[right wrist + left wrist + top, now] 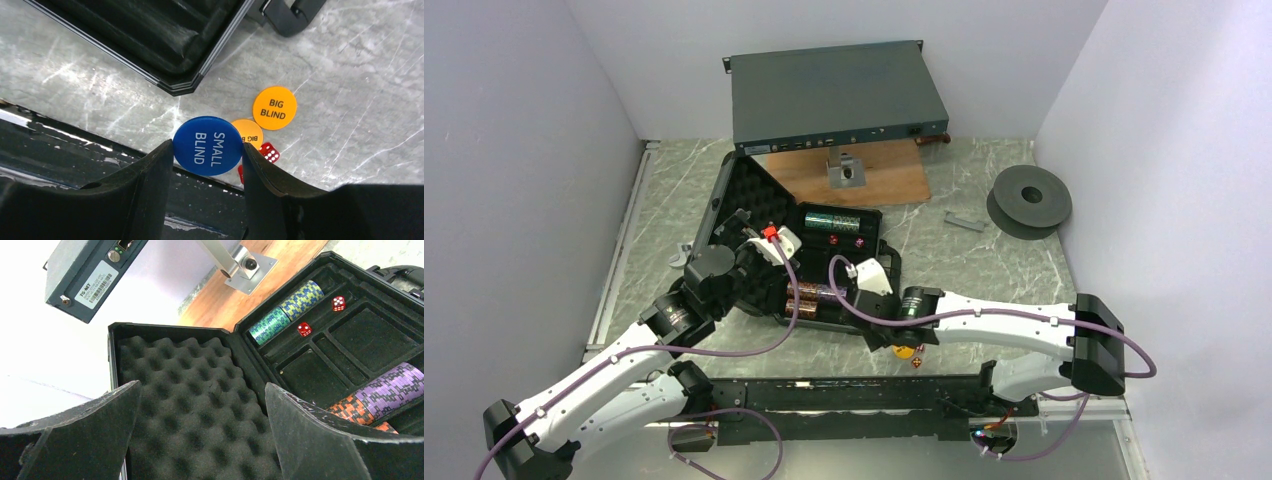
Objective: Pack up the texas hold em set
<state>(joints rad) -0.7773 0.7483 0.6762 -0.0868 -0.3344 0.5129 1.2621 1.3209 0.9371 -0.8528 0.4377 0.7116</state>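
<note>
The black case [879, 245] lies open, its foam-lined lid [190, 390] leaning back to the left. Its tray holds green chips [270, 324], blue-yellow chips [302, 297], purple chips [392, 390], orange chips [350, 410] and two red dice [304, 329]. My left gripper [202, 386] is open and empty in front of the lid foam. My right gripper [207, 150] is shut on a blue SMALL BLIND button [208, 145], held above the table by the case's near corner [175, 85]. Two orange BIG BLIND buttons [274, 107] and two red dice [269, 152] lie on the table below it.
A grey rack unit [834, 95] stands at the back over a wooden board [864, 180]. A black spool [1029, 200] and a small metal bracket [964, 222] lie at the right. The black front rail [854, 395] runs along the near edge.
</note>
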